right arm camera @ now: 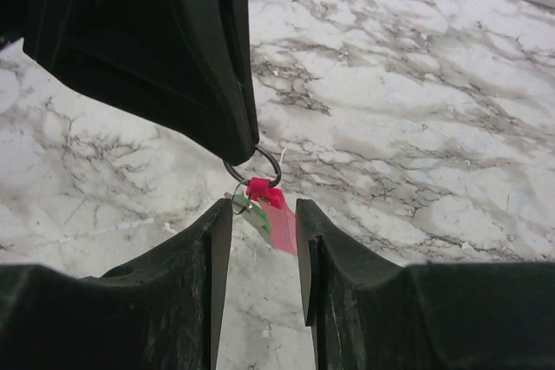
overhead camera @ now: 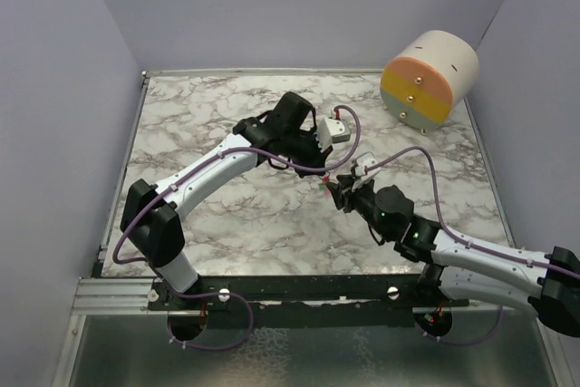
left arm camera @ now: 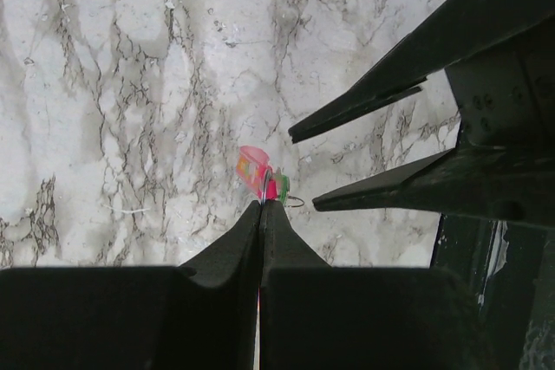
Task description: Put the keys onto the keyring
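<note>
The keyring (right arm camera: pixel 277 165) is clamped between the closed fingers of the left gripper (left arm camera: pixel 262 210). The right gripper (right arm camera: pixel 263 214) is held narrowly apart, flanking the pink-red key (right arm camera: pixel 282 230) and green key (right arm camera: pixel 258 214) hung at the ring's six o'clock.

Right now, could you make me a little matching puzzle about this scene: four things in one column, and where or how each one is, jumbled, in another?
Things:
1. left tool
2. right tool
3. pink key
4. round tub

Places or states:
A. at the far right corner of the table
B. open
C. shut on the metal ring
D. between two open fingers

Pairs: 1-C, 2-B, 3-D, 4-A
</note>
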Controlling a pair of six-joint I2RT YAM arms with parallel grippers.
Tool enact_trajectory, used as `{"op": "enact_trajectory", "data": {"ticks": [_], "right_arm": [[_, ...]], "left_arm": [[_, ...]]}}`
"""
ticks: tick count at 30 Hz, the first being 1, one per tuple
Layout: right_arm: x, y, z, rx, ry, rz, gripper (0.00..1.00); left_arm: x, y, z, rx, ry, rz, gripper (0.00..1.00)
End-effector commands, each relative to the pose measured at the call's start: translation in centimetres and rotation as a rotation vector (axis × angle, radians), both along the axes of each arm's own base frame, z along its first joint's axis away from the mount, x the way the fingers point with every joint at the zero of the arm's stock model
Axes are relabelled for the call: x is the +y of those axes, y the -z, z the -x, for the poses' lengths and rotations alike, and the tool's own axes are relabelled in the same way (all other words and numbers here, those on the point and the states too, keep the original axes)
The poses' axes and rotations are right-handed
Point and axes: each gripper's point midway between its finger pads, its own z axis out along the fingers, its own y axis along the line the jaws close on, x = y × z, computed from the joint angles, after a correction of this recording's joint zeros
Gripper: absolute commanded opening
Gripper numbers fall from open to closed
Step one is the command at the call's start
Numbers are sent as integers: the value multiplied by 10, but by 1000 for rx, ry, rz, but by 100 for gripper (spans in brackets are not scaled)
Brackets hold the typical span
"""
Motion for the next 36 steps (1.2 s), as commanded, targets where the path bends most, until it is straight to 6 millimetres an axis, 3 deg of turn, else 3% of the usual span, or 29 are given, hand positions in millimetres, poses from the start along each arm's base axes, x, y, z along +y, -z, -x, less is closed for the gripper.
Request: {"op": "enact_trajectory", "data": {"ticks": [1, 15, 23, 30, 36], "right_arm": [[13, 7, 0, 45, -40, 47, 36], [9, -6, 7, 6, -73, 27, 36], [29, 5, 12, 46, -164, 54, 36], [33, 13, 8, 65, -147, 60, 36], [26, 11, 1, 60, -87, 63, 17]], "left_arm": [[-5, -6, 9, 18, 67, 16, 0], [0, -3, 19, 24, 123, 9, 0], [-2, -4, 11, 17, 85, -4, 0], [-2, -4, 9, 18, 73, -7, 0], [-1, -5, 11, 18, 76, -7, 0]]}}
